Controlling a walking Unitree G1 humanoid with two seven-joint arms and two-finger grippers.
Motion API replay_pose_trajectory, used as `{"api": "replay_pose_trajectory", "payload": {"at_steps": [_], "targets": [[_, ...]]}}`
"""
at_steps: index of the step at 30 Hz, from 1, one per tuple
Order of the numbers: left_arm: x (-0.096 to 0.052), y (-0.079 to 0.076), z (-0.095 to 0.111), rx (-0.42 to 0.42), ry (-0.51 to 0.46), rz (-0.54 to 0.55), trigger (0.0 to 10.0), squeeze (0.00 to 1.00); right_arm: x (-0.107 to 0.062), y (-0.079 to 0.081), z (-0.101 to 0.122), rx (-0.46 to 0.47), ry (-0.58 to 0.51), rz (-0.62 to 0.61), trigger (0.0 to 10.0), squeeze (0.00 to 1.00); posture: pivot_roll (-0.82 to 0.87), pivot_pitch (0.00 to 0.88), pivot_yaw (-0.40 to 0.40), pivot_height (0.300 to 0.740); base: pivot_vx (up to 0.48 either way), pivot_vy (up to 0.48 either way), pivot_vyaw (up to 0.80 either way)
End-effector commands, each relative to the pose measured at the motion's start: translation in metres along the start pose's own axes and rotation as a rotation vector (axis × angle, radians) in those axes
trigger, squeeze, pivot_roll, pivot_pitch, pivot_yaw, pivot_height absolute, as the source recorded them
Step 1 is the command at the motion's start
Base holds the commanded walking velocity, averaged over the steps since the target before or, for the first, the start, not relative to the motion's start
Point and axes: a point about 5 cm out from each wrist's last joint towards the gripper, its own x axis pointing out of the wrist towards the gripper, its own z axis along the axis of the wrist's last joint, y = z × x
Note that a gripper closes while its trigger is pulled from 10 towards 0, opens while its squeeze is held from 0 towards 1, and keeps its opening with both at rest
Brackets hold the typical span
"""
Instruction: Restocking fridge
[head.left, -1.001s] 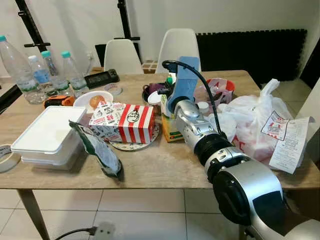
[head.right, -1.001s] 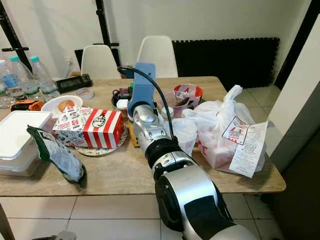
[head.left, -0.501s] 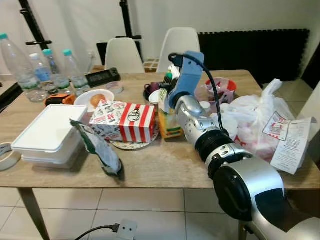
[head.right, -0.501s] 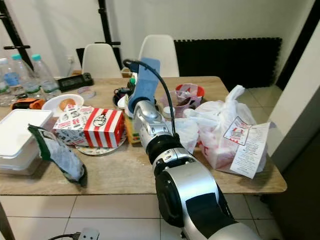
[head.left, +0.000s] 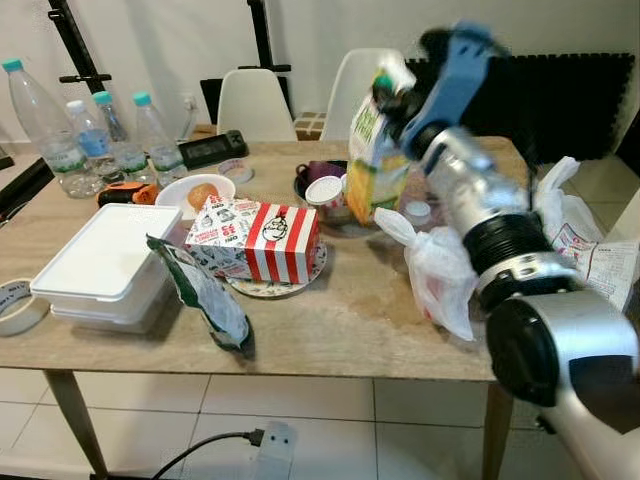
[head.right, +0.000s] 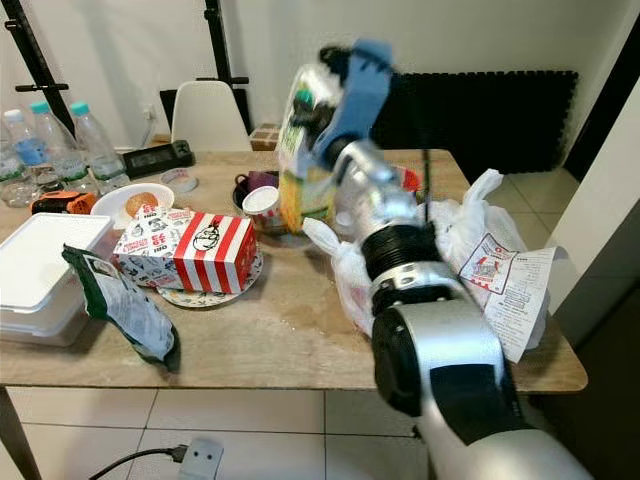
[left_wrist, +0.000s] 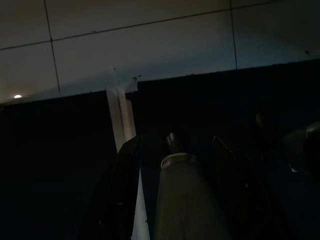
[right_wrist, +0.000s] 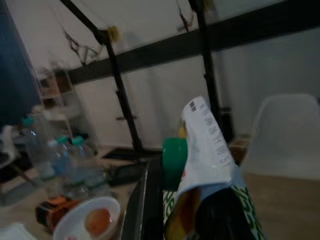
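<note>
1. One juice carton (head.left: 374, 160), yellow and green with a green cap, hangs in the air above the wooden table (head.left: 340, 310), clear of the tabletop and tilted a little.
2. The right gripper (head.left: 392, 100) has its black fingers clamped on the carton near its top; the silver arm reaches in from about 4 o'clock of the scene.
3. From the right wrist camera the carton's folded top and green cap (right_wrist: 174, 161) sit right between the fingers (right_wrist: 137, 205).
4. Just beneath the carton stand a small white-lidded cup (head.left: 326, 192) and a dark bowl (head.left: 312, 175).
5. At 9 o'clock from the carton lies a red-and-white striped food box (head.left: 258, 238) on a plate (head.left: 262, 287).
6. A dark green snack bag (head.left: 200, 297) leans near the table's front edge, at about 7 o'clock from the striped box.
7. A white lidded container (head.left: 98, 265) sits at 9 o'clock of that bag, with a roll of tape (head.left: 17, 304) beside it at the table's edge.
8. Four water bottles (head.left: 95, 135) stand at the far left corner, at 10 o'clock.
9. A white bowl (head.left: 192, 194) holding something orange sits just behind the striped box.
10. White plastic bags (head.left: 440, 270) lie at 4 o'clock from the carton, partly behind the arm.
11. The left gripper (left_wrist: 175, 200) hangs in deep shade over a tiled floor (left_wrist: 150, 45); I cannot tell how its jaws stand.
</note>
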Motion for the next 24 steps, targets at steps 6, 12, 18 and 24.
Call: {"api": "replay_pose_trajectory", "payload": {"at_steps": [6,12,18,24], "targets": [[-0.005,0.020,-0.017,0.045,0.012,0.010,10.0,0.00,-0.040,-0.006,0.022,0.092,0.000,0.274,1.7,0.00,-0.06,0.056,0.042,0.740,0.000,0.000,0.00],[-0.007,0.050,-0.018,0.081,-0.001,0.033,10.0,0.00,-0.058,-0.004,0.022,0.176,0.014,0.385,0.9,0.00,-0.06,0.056,0.042,0.740,0.000,0.000,0.00],[-0.014,0.091,-0.024,0.073,0.008,0.078,10.0,0.00,-0.073,-0.001,0.016,0.218,0.041,0.444,0.0,0.00,-0.05,0.053,0.043,0.740,0.000,0.000,0.00],[-0.015,0.094,-0.022,0.078,0.002,0.080,10.0,0.00,-0.091,0.010,0.015,0.263,0.056,0.572,0.0,0.00,-0.05,0.054,0.045,0.740,0.000,0.000,0.00]]}}
